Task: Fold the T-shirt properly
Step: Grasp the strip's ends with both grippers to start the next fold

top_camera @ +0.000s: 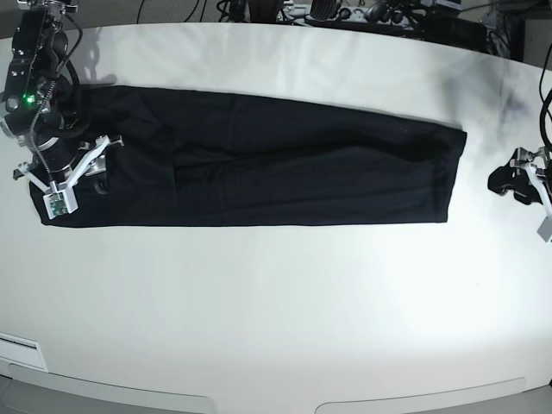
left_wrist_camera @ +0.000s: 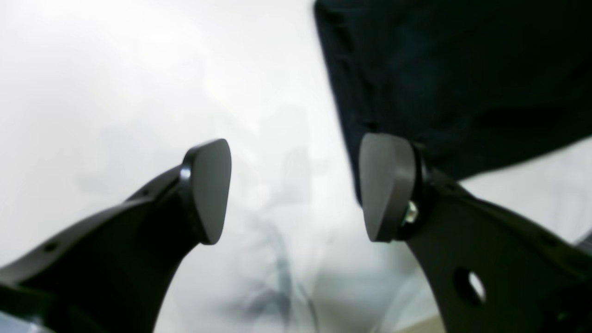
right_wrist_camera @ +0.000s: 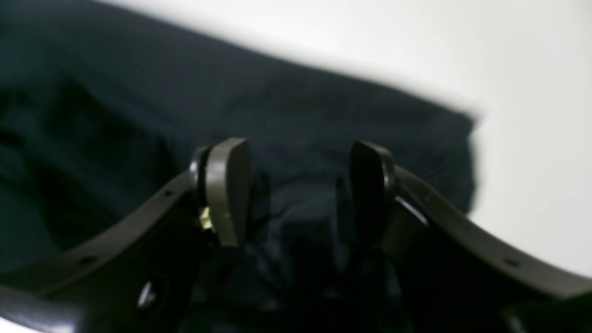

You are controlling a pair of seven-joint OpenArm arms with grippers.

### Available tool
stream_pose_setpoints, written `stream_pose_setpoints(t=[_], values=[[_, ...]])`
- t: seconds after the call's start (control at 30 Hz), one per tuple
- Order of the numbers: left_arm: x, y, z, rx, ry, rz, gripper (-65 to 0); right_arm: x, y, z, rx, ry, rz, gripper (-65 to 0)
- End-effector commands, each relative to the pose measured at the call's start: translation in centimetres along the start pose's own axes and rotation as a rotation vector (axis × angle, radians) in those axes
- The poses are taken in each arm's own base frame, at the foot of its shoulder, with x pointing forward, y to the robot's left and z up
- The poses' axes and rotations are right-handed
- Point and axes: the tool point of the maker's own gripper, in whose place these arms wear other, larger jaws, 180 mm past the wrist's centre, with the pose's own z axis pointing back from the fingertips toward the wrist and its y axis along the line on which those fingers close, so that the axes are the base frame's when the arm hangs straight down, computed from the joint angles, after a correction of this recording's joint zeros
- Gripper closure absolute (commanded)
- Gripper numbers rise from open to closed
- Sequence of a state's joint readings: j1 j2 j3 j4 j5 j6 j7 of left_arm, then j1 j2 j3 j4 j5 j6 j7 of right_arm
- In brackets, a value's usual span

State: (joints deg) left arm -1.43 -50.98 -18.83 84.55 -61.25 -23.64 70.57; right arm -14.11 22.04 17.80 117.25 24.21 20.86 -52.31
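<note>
White tabletop [top_camera: 276,328] fills the base view, with the T-shirt [top_camera: 259,164] folded into a long band running from 9 to 3 o'clock. Right gripper [top_camera: 73,168] hangs open over its 9 o'clock end, nothing between its jaws. Left gripper [left_wrist_camera: 296,189], also open and empty, sits off the cloth just past the 3 o'clock end, so each arm has its own end nearest.

The T-shirt [top_camera: 259,164] is lying as a long flat band across the white table [top_camera: 276,310], leaving bare tabletop open along its near side. The right gripper [top_camera: 73,168] is occupying the band's end on the base view's left. The left gripper [top_camera: 530,177] is sitting apart from the opposite end, bare table lying between them. Cables [top_camera: 285,10] are crowding the far edge.
</note>
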Motion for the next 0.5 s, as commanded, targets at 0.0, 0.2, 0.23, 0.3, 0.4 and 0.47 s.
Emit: stream_pose_setpoints(t=[0.0, 0.2, 0.23, 0.3, 0.4, 0.47], values=[[1.1, 1.2, 1.0, 0.047, -0.03, 0.006, -44.7, 1.2, -1.6, 0.8, -0.046, -0.037, 0.016, -36.4], [-2.4, 2.9, -1.2, 0.052, 0.035, 0.181, -44.7, 1.7, -6.8, 3.4, -0.157, -0.071, -0.048, -36.4], [-3.0, 2.7, -1.6, 0.024, 0.046, 0.202, -44.7, 1.7, -7.5, 3.9, -0.168, -0.077, -0.057, -36.4], [-3.8, 2.2, -2.4, -0.032, 0.051, 0.25, -44.7, 1.5, -8.7, 4.8, -0.188, -0.078, -0.069, -36.4], [-4.6, 1.1, -3.3, -0.116, 0.046, 0.299, -44.6, 1.4, -10.1, 5.9, -0.217, -0.082, -0.079, -36.4], [-5.0, 0.2, -3.9, -0.155, 0.051, 0.306, -44.5, 1.4, -10.7, 6.2, -0.235, -0.085, -0.079, -36.4]])
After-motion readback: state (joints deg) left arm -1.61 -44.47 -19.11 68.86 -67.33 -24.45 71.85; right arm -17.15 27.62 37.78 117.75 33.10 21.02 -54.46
